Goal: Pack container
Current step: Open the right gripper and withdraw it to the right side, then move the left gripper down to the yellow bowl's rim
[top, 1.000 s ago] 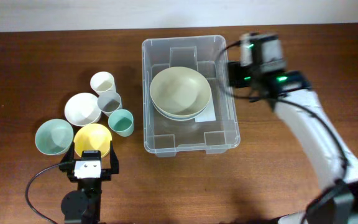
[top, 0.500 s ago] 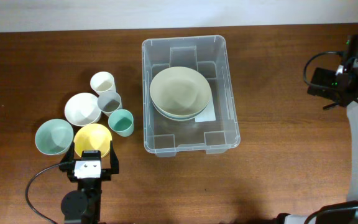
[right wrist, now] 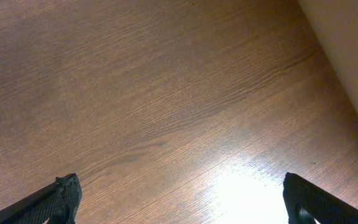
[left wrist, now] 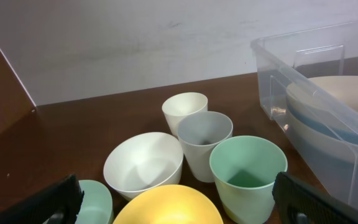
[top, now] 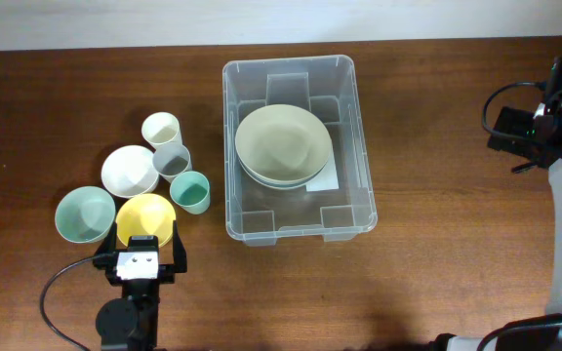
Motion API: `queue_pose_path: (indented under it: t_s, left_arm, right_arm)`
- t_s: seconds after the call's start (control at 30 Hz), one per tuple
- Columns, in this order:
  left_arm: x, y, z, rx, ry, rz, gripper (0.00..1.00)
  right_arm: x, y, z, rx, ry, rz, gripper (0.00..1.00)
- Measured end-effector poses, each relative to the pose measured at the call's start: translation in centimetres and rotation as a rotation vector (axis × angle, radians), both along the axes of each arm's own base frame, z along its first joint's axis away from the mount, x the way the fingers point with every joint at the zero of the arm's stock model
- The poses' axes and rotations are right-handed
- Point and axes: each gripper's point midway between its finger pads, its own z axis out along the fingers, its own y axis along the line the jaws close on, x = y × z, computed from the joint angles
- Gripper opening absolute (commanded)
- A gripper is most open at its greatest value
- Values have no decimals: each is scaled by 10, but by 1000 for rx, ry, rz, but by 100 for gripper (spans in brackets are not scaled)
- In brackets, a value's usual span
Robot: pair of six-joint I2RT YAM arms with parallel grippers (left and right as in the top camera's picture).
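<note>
The clear container (top: 291, 66) stands mid-table and holds a beige bowl (top: 283, 144) stacked on a pale blue bowl over the white label. Its wall also shows in the left wrist view (left wrist: 303, 68). My left gripper (top: 142, 249) is open and empty, its fingers either side of a yellow bowl (top: 145, 219) at the front left; in its wrist view the gripper (left wrist: 176, 208) sits over that bowl (left wrist: 166, 205). My right gripper (top: 520, 132) is open and empty at the far right, well clear of the container, above bare wood (right wrist: 179, 199).
Left of the container stand a white cup (top: 161, 129), a grey cup (top: 172, 159), a green cup (top: 190, 192), a white bowl (top: 130, 171) and a mint bowl (top: 84, 214). A wall runs along the table's far edge.
My right arm has swung away from the container's right wall to the far right of the table. The left arm and the dishes have not moved.
</note>
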Motion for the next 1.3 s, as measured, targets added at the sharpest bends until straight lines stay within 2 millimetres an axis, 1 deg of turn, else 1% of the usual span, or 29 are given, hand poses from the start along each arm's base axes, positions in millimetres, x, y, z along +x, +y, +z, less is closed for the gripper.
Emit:
queue_pose_path:
  t_s: [0.97,1.03,1.1,1.23,1.3]
  left_arm:
    - [0,0,0,0,-1,0,100]
    - [0,-1,2,-1,-8,-5,100]
    - [1,-7,5,-4,-23,-41,100]
    - [1,-18,24,-4,-97,-107,100]
    - [1,-23,28,-7,-115,-132,100]
  right_arm:
    - [0,0,0,0,0,0,99]
    - [0,0,0,0,0,0,99]
    - [0,0,0,0,0,0,99]
    - [0,0,0,0,0,-1,99]
    - [0,0,0,0,0,0,99]
